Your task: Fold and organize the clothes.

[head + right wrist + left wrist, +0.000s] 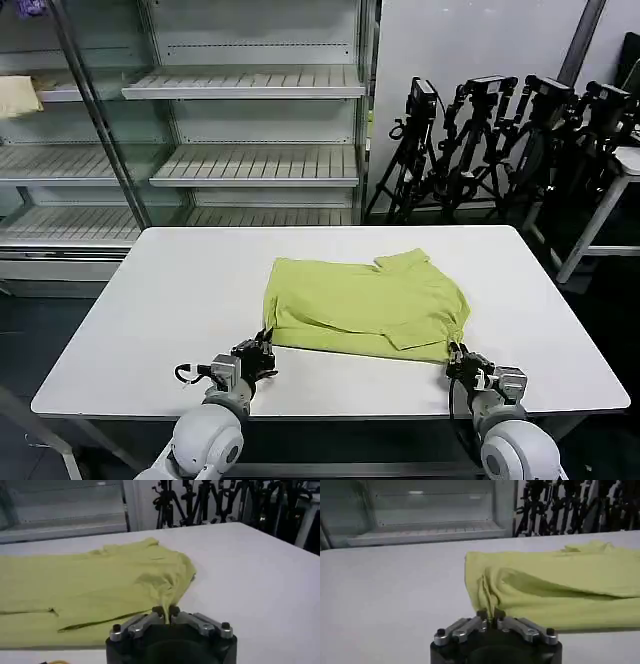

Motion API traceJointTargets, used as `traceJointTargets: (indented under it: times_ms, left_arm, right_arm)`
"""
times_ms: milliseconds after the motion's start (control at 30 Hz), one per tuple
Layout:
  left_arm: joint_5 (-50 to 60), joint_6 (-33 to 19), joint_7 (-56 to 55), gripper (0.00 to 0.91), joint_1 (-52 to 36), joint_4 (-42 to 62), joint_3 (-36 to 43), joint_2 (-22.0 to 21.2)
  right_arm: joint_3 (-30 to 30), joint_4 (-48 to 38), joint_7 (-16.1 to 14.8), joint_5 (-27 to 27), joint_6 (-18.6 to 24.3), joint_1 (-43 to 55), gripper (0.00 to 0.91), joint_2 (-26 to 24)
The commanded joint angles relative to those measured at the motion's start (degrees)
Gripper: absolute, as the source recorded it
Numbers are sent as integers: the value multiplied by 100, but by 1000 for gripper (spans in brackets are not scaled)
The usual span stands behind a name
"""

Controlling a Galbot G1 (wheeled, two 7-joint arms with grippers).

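Lime shirt point(365, 305), thin, creased, folded flat, sleeve sticking out at far edge, on white table point(170, 310).

Even, soft overhead light; table point(180, 300) bright w/ no harsh glare. Thin shadow under shirt point(365, 305) along its near edge. Wrist views softer, bkgd shelves point(425, 530) & tripods point(200, 500) out of focus. Room beyond the table dimmer.

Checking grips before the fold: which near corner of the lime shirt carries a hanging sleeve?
The corner pinched by the right gripper: the lime short-sleeved shirt has a sleeve flap there; the left gripper pinches plain hem.
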Motion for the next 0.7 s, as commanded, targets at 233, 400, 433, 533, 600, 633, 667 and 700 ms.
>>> traceJointTargets:
  times_ms: [233,400,433,533,600,633,667,700]
  left_arm:
    - [285,14,-36,20,1990,-1629,-357,112]
    - [567,-59,-38,40,2794,-2144,-500,42]
    - [652,-61,-42,181,2892,-2225,-517,26]
    - [758,-26,-57,907,3112,-2384,-531,-52]
    - [775,7,-81,907,3158,-2482,-536,-111]
    - [779,4,-85,907,3161,-2508,-558,-128]
    - [780,-2,-87,907,3157,-2537,-586,-136]
    - [778,-1,-91,907,3134,-2581,-622,-138]
  right_arm:
    - [429,1208,-165,-208,-5,-1419,0,-111]
    - [670,1535,-348,-416,-1,-1942,171,-161]
    - [706,1562,-368,-460,-3,-1986,474,-175]
    - [733,1565,-400,-624,-9,-1957,907,-207]
    - [733,1520,-409,-682,-2,-1813,907,-205]
    - [742,1507,-394,-689,5,-1706,907,-195]
    - [761,1496,-389,-703,70,-1640,907,-193]
    - [776,1494,-387,-732,215,-1557,907,-201]
